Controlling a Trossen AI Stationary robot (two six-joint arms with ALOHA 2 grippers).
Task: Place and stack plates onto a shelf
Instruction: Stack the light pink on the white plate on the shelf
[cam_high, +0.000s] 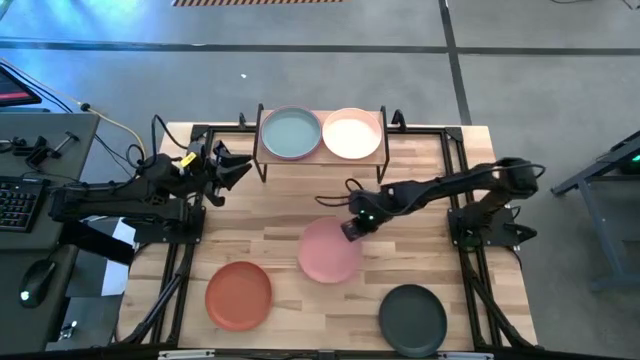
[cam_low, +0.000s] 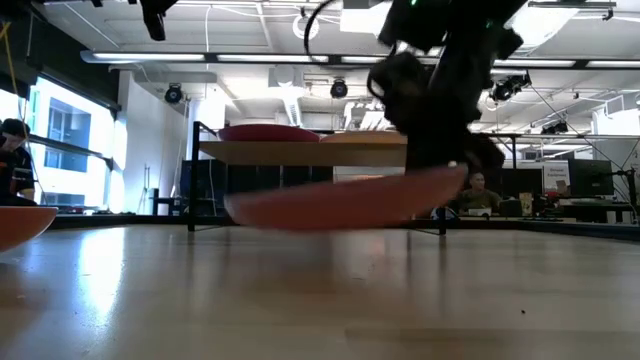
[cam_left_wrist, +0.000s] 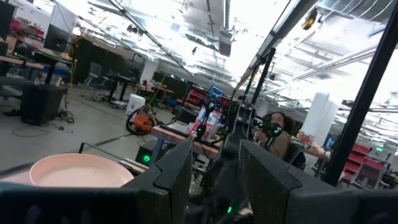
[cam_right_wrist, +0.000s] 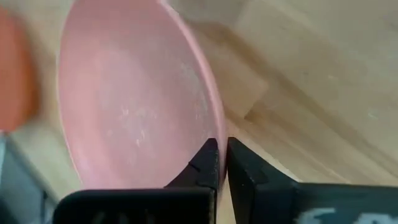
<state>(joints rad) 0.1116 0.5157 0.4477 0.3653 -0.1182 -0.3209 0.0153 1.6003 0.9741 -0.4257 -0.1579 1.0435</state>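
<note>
We have the right gripper (cam_right_wrist: 222, 163) jaws clamped on the pink plate (cam_high: 330, 250) rim, lifted off the table (cam_high: 270, 215) for carrying to the shelf (cam_high: 322, 158); left gripper (cam_high: 232, 168) jaws apart, parked left.

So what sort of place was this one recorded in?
Probably a robotics lab or workshop: a black metal frame around the light wooden table, a keyboard desk beside it, and cluttered workbenches under exposed ceiling ducting.

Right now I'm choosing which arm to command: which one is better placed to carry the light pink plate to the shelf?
The right. Its gripper is already shut on the rim of the light pink plate, lifted off the table. The left gripper waits beside the shelf, holding nothing.
</note>
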